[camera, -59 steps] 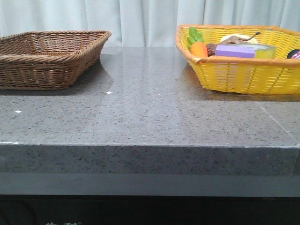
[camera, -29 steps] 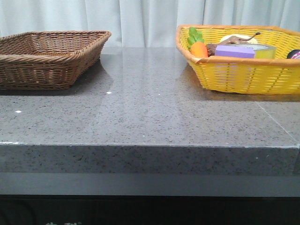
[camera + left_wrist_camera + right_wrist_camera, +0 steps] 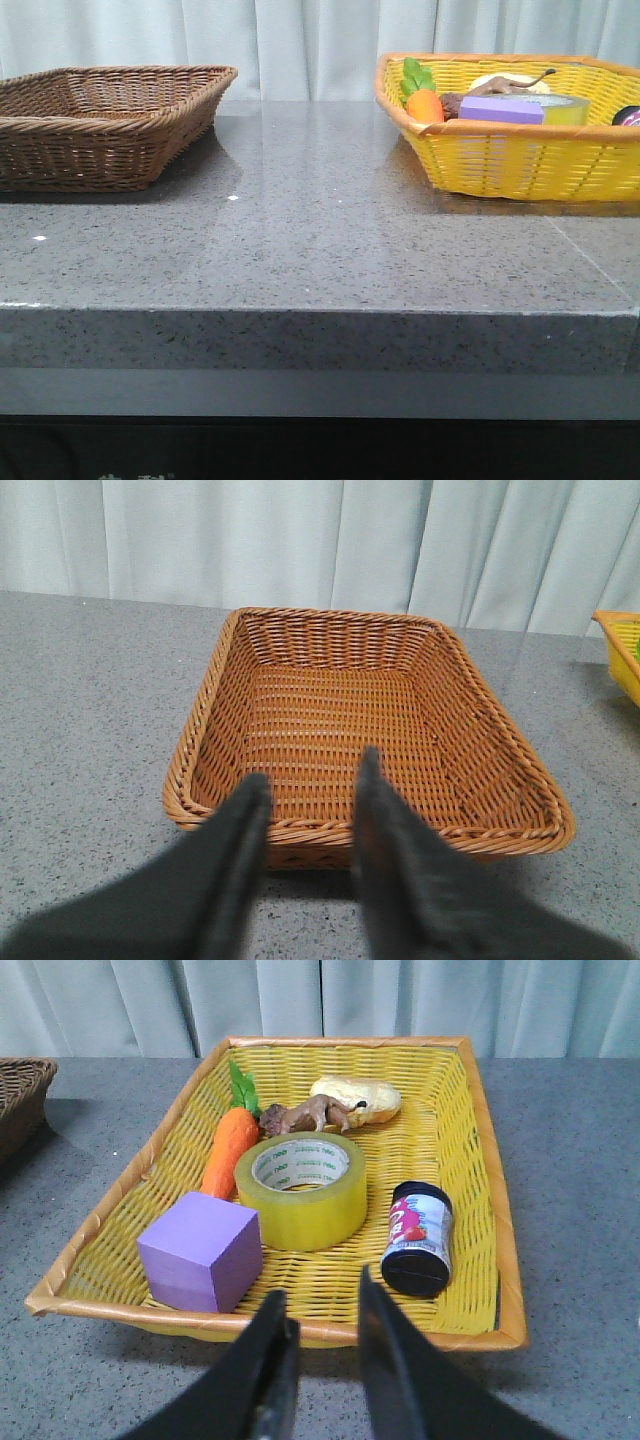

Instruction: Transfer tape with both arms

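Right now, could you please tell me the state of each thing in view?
tape: flat in yellow basket, core up, not gripped
jar: lying on its side
purple block: resting beside the tape
brown basket: empty
left gripper: jaws parted, empty
right gripper: jaws parted, empty

A translucent yellow tape roll (image 3: 301, 1189) with green lettering on its white core is sitting beside a purple block (image 3: 200, 1250) and an orange carrot (image 3: 229, 1150) in the yellow wicker basket (image 3: 480, 1160). The other woven basket (image 3: 200, 730) is showing brown on the speckled grey countertop (image 3: 320, 250).
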You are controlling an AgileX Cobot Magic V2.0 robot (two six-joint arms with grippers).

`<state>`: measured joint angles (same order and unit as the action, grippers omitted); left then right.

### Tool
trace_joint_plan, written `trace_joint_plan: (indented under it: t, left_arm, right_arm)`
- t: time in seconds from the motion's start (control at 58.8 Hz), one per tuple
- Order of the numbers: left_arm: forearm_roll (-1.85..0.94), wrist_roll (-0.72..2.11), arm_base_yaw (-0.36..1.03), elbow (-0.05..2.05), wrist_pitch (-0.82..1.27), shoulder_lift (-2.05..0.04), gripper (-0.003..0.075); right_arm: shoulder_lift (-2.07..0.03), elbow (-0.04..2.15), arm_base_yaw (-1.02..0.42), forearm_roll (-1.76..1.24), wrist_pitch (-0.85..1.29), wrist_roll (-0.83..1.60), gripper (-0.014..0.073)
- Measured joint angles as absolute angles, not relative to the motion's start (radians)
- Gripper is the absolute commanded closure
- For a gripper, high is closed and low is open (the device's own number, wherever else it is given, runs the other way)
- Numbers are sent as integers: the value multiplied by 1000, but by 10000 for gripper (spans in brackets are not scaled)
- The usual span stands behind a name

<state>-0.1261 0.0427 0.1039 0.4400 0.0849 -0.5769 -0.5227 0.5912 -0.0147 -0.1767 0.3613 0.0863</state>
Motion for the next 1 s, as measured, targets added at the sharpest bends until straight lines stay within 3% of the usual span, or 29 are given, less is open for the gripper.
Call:
trace_joint_plan:
  t: [0.102,0.408,0.663,1.003]
  left_arm:
    - [-126,43,104,440,85,-577,114]
    - [-126,43,104,440,85,-577,121]
    - [-126,43,104,440,84,-577,121]
    - [-126,42,104,440,84,-577,121]
  right_arm:
    - [-523,591,-15,-177,361,86,92]
    - [-605,627,-15,-187,244,86,87]
    - [-946,882,-15,-210,322,86,87]
    - [-1407,1358,-15,-197,608,71,87]
